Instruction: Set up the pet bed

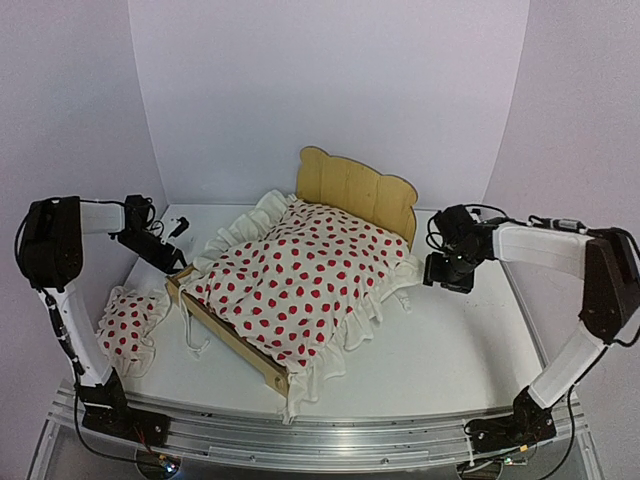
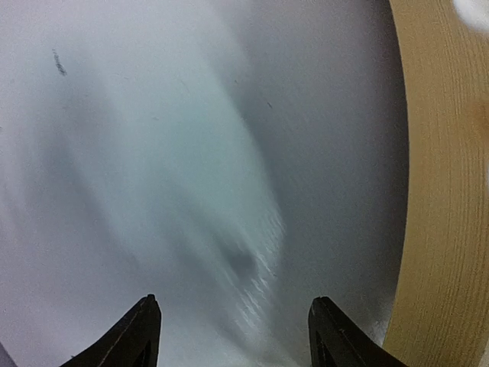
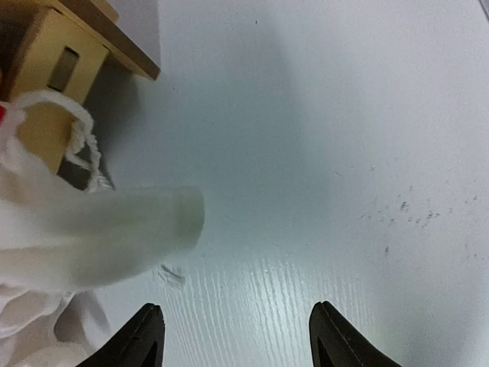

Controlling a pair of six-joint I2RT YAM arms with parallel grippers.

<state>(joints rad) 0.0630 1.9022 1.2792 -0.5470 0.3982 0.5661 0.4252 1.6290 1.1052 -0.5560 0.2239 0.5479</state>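
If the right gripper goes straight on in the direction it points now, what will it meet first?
Most likely the bare white table top. The open right gripper aims at it; the cream ruffled cloth and the light plywood bed frame lie off to one side. Depth is unclear.

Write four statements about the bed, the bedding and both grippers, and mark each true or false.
1. The red-dotted ruffled cloth is spread over the pet bed. True.
2. The small red-dotted pillow lies on the bed, on top of the cloth. False: it lies on the table, on the left arm's side of the bed.
3. The right gripper is shut on the cloth's ruffle. False: its jaws stand open, holding nothing.
4. The left gripper is open and empty. True.
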